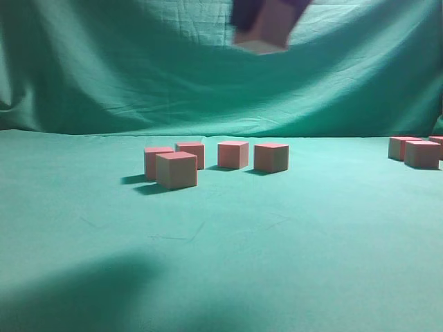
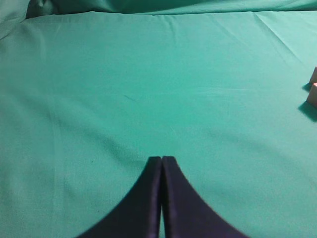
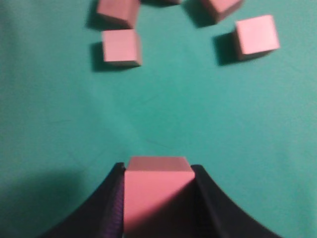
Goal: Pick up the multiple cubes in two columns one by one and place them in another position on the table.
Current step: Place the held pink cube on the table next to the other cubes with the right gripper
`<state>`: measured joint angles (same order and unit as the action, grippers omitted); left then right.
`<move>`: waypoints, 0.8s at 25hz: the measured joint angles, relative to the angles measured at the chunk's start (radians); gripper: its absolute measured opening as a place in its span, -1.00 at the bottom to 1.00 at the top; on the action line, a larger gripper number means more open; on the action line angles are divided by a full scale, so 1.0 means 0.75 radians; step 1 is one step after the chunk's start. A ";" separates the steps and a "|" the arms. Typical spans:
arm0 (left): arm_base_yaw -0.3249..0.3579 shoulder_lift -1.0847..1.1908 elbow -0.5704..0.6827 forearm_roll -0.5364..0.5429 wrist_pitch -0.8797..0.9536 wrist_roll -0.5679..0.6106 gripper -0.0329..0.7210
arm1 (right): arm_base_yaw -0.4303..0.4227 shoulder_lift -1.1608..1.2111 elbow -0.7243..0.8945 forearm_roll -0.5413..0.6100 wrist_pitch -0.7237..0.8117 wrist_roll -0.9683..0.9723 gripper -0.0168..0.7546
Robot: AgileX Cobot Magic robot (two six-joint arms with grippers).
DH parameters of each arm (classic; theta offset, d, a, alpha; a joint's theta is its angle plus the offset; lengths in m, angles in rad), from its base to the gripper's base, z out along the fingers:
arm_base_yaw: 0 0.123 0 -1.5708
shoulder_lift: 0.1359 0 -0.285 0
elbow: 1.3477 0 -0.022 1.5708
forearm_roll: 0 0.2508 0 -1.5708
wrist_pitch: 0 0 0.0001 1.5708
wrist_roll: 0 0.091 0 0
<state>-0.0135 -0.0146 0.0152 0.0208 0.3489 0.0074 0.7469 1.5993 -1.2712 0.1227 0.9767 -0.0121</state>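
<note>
Cube (image 3: 157, 196) plain and unmarked, clamped in right gripper (image 3: 157, 198), above table (image 3: 208, 124)

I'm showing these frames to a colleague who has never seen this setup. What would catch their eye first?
Probably the pink cube clamped in the right gripper, hanging high above the table near the top of the exterior view. Next, the five cubes grouped mid-table on the green cloth, with a few more at the far right edge. The left gripper is shut and empty.
</note>
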 joint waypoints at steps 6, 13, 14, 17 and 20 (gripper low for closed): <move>0.000 0.000 0.000 0.000 0.000 0.000 -0.91 | 0.198 0.102 0.000 -0.068 -0.066 -0.004 -0.28; 0.000 0.000 0.000 0.000 0.000 0.000 -0.91 | 0.223 0.215 0.000 -0.264 -0.104 0.011 -0.28; 0.000 0.000 0.000 0.000 0.000 0.000 -0.91 | 0.223 0.233 0.000 -0.287 -0.131 0.027 -0.28; 0.000 0.000 0.000 0.000 0.000 0.000 -0.91 | 0.223 0.273 0.000 -0.335 -0.200 0.049 -0.28; 0.000 0.000 0.000 0.000 0.000 0.000 -0.91 | 0.223 0.300 0.000 -0.418 -0.269 0.049 -0.28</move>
<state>-0.0135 -0.0146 0.0152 0.0208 0.3489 0.0074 0.9143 1.8240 -1.2712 -0.1905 0.7748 0.0249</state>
